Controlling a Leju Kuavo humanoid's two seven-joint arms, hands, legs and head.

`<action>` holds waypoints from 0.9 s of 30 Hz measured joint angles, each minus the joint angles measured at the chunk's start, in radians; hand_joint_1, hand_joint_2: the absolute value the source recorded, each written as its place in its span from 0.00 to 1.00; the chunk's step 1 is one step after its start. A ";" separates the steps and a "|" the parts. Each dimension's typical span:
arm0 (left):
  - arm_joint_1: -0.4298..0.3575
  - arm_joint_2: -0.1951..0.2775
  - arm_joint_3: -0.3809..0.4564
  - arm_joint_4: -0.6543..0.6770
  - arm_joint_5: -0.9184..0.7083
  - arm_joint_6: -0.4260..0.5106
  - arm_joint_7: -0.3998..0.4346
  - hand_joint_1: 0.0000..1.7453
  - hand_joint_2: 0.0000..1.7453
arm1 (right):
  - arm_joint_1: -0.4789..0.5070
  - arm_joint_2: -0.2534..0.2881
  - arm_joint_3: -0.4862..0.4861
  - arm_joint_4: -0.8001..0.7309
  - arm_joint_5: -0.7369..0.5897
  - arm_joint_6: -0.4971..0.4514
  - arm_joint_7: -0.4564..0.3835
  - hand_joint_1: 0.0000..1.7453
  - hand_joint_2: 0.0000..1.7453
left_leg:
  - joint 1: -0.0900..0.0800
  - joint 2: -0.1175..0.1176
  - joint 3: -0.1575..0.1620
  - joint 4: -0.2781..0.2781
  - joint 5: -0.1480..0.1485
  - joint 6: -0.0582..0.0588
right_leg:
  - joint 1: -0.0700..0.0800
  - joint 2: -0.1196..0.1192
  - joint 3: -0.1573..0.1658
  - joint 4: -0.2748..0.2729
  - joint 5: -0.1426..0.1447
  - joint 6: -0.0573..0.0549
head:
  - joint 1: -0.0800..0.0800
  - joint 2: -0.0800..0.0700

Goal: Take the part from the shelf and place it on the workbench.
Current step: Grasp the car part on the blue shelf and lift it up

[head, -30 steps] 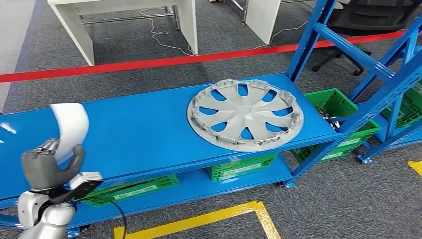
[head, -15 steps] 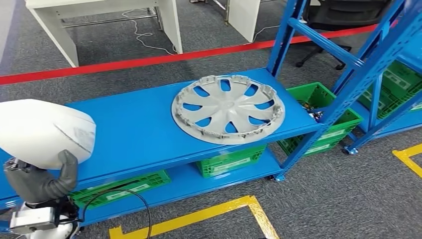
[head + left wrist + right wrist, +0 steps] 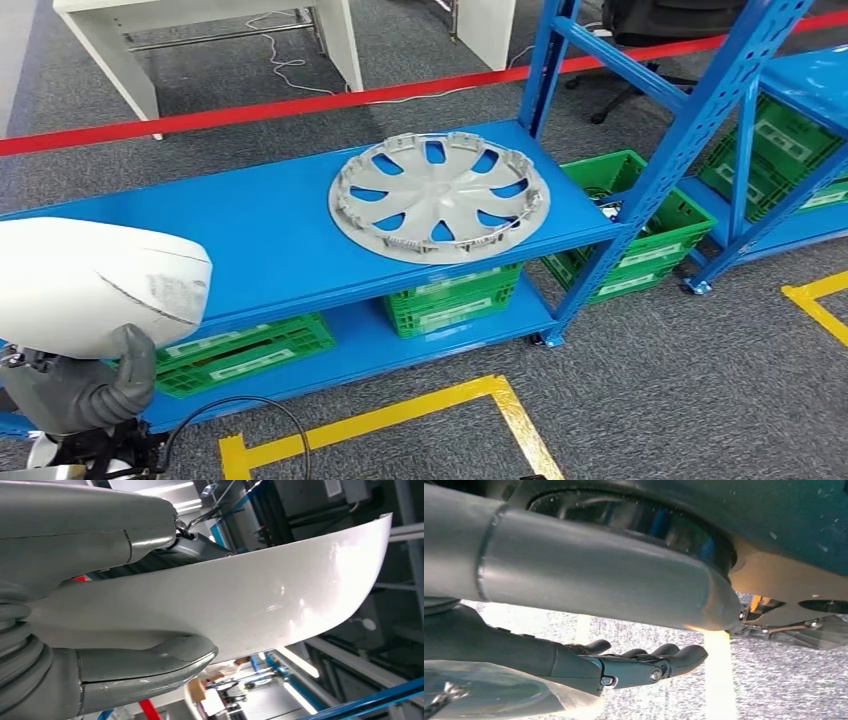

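Left robot hand (image 3: pixel 85 385): grips the white curved part (image 3: pixel 95 285), raised clear of the blue shelf (image 3: pixel 250 235).
Right robot hand (image 3: pixel 634 665): fingers loosely spread, holding nothing.
Around: grey hubcap (image 3: pixel 438 195) on the shelf; green crates (image 3: pixel 245 350) beneath.

The white part (image 3: pixel 95 285) partly hides the left hand's fingers (image 3: pixel 40 362).

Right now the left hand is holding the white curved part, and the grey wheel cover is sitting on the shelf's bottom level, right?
Not quite. The head view shows the grey wheel cover lying on the upper level of the blue shelf, above the green crates. The left hand does hold the white curved part.
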 joint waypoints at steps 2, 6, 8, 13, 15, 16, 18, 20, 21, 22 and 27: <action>0.001 0.001 -0.001 -0.006 0.000 0.000 0.000 1.00 1.00 | 0.000 0.000 0.000 0.000 0.000 -0.001 0.000 0.00 0.00 | -0.007 0.000 0.014 -0.035 0.002 0.003 | -0.002 -0.001 -0.002 -0.005 0.017 0.013 | -0.002 0.000; 0.003 0.001 -0.004 -0.012 0.002 -0.005 0.000 1.00 1.00 | 0.002 0.000 0.000 0.001 0.000 -0.007 -0.002 0.00 0.00 | -0.004 0.007 -0.019 -0.049 0.046 0.026 | -0.006 -0.001 -0.027 0.040 -0.038 0.033 | -0.001 0.000; 0.010 0.000 -0.005 -0.013 0.004 -0.012 0.000 1.00 1.00 | 0.003 0.000 0.000 0.001 0.003 -0.029 -0.011 0.00 0.00 | -0.005 0.009 -0.047 -0.049 0.070 0.034 | -0.007 -0.001 -0.063 0.163 -0.143 0.038 | 0.003 0.000; 0.036 0.000 -0.008 -0.013 0.016 -0.021 0.000 1.00 1.00 | 0.004 0.000 0.000 0.001 0.021 -0.136 -0.067 0.00 0.00 | -0.012 0.012 -0.122 -0.036 0.121 0.031 | -0.005 -0.001 0.037 0.182 -0.106 0.033 | 0.003 0.000; 0.043 0.000 -0.009 -0.013 0.017 -0.023 0.000 1.00 1.00 | 0.001 0.000 0.000 0.001 0.028 -0.155 -0.082 0.00 0.00 | -0.016 0.013 -0.140 -0.024 0.134 0.025 | -0.001 -0.001 0.153 0.027 -0.108 0.025 | 0.003 0.000; 0.045 0.000 -0.009 -0.013 0.018 -0.025 0.000 1.00 1.00 | -0.001 0.000 0.000 0.001 0.029 -0.159 -0.088 0.00 0.00 | -0.017 0.013 -0.144 -0.020 0.141 0.020 | 0.001 -0.001 0.185 -0.025 -0.122 0.022 | 0.003 0.000; 0.048 0.001 -0.010 -0.013 0.017 -0.031 0.000 1.00 1.00 | -0.002 0.001 0.000 0.001 0.026 -0.156 -0.095 0.00 0.00 | -0.017 0.014 -0.151 -0.018 0.156 0.009 | 0.003 -0.001 0.192 -0.060 -0.131 0.015 | 0.003 0.000; 0.052 0.002 -0.010 -0.013 0.018 -0.038 0.000 1.00 1.00 | 0.000 0.002 0.000 0.002 0.023 -0.149 -0.099 0.00 0.00 | -0.014 0.010 -0.164 -0.004 0.135 -0.003 | 0.000 -0.005 0.171 -0.062 -0.114 -0.001 | 0.002 0.000; 0.054 0.002 -0.011 -0.013 0.019 -0.042 0.000 1.00 1.00 | 0.001 0.003 0.000 0.002 0.022 -0.146 -0.100 0.00 0.00 | -0.012 0.008 -0.174 0.025 0.097 -0.010 | -0.003 -0.008 0.159 -0.063 -0.102 -0.009 | 0.001 0.000; 0.056 0.002 -0.011 -0.013 0.020 -0.045 0.000 1.00 1.00 | 0.001 0.003 0.000 0.003 0.022 -0.145 -0.102 0.00 0.00 | -0.008 0.006 -0.187 0.073 0.043 -0.016 | -0.003 -0.011 0.146 -0.063 -0.090 -0.014 | 0.000 0.000; 0.058 0.003 -0.011 -0.012 0.021 -0.058 0.000 1.00 1.00 | 0.002 0.003 -0.001 0.003 0.011 -0.139 -0.116 0.00 0.00 | 0.007 0.005 -0.167 0.243 -0.024 -0.036 | -0.005 -0.012 0.075 -0.047 -0.036 -0.010 | -0.002 0.000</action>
